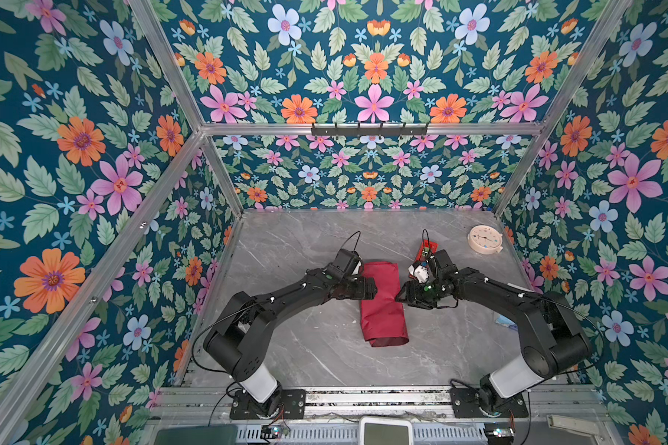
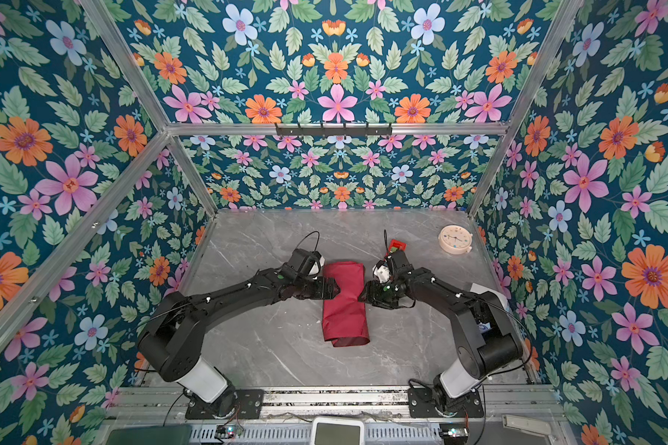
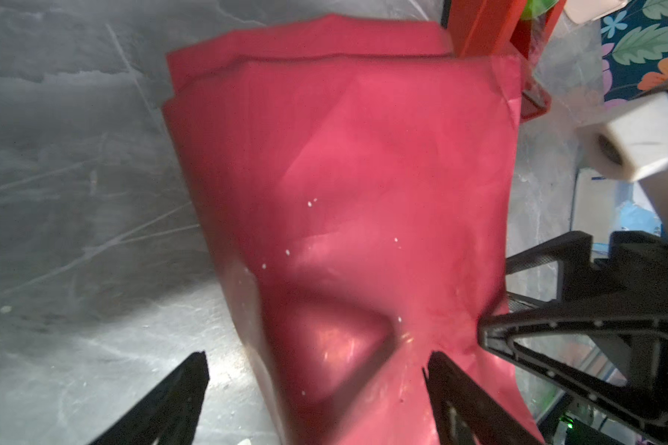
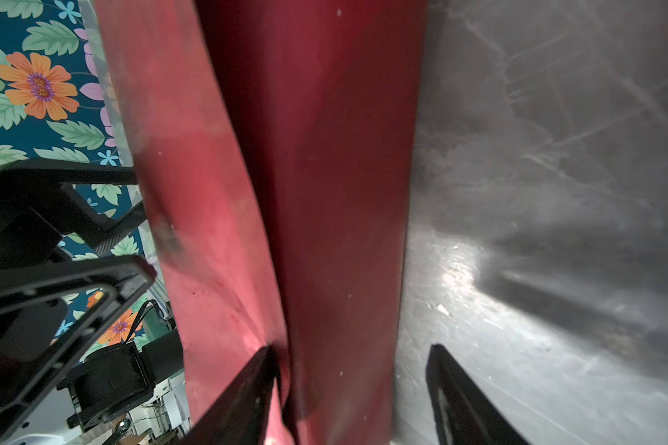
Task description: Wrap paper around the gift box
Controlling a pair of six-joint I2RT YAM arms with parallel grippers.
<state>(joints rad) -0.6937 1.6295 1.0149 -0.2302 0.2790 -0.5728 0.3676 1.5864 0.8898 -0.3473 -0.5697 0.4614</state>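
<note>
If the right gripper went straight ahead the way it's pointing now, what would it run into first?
The paper. The right gripper has the paper's folded edge between its open jaws, so it would press into that almost at once. The left gripper faces it from beyond, though depth there is unclear.

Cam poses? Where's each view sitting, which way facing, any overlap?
Top views: high over the front edge, looking down at the table; both arms show.
Left wrist: behind the left claw, looking onto the paper.
Right wrist: behind the right claw, along the paper's side.
Shared: paper in all; each wrist view catches the opposite claw.
</note>
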